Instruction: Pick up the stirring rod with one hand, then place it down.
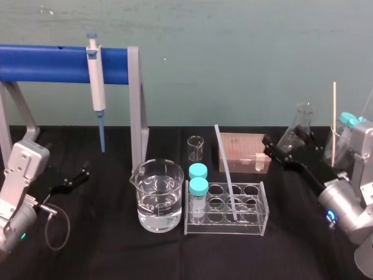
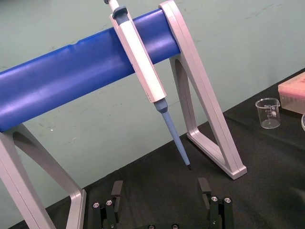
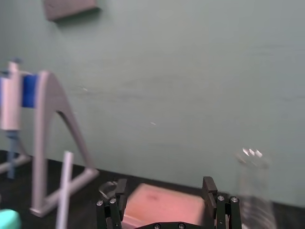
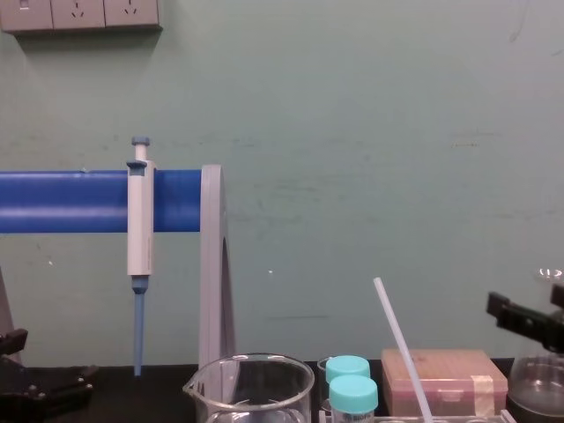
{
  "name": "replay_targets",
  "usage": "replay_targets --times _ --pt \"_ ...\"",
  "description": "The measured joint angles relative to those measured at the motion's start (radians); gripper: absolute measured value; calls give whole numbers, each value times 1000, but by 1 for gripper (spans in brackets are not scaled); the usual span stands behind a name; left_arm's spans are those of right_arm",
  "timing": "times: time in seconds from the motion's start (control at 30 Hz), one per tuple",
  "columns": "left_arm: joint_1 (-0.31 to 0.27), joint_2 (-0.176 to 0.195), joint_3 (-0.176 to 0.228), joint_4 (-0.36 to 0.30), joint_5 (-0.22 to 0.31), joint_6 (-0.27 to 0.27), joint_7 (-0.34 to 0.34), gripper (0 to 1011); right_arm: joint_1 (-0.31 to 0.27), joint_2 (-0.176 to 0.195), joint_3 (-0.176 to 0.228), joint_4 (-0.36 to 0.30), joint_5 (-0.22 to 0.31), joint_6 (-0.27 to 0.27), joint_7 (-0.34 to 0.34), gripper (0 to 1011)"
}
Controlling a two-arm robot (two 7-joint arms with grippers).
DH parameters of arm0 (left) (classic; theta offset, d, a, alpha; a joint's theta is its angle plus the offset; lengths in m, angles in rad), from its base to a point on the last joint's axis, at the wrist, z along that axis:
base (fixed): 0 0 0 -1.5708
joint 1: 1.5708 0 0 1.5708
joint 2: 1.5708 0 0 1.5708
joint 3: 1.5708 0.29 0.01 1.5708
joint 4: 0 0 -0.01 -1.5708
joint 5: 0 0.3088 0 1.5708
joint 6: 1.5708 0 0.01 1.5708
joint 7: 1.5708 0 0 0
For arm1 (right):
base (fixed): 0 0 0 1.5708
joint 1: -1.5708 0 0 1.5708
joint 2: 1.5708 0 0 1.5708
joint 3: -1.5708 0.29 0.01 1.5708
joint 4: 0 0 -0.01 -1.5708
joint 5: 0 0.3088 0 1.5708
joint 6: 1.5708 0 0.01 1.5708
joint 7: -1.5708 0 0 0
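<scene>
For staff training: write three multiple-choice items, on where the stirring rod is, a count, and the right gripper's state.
1. The stirring rod is: A in the large beaker; B leaning in the tube rack; C flat on the cloth.
2. Teal-capped vials in the rack: A two; B one; C four.
3. The right gripper is: A shut on the rod; B shut on a vial; C open, empty.
Key: B, its lower end sits in a rack hole; A, two caps show; C, fingers apart, nothing between.
The left gripper rests open at the left.
</scene>
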Motion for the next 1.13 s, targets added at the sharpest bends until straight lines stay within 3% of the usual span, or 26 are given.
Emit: replay_targets --times 0.4,1.13 --pt "0 0 0 0 0 0 0 1000 -8 -26 18 40 -43 64 -52 1003" --pt "0 0 0 0 0 0 0 1000 -7 -23 17 38 -37 59 -50 1003"
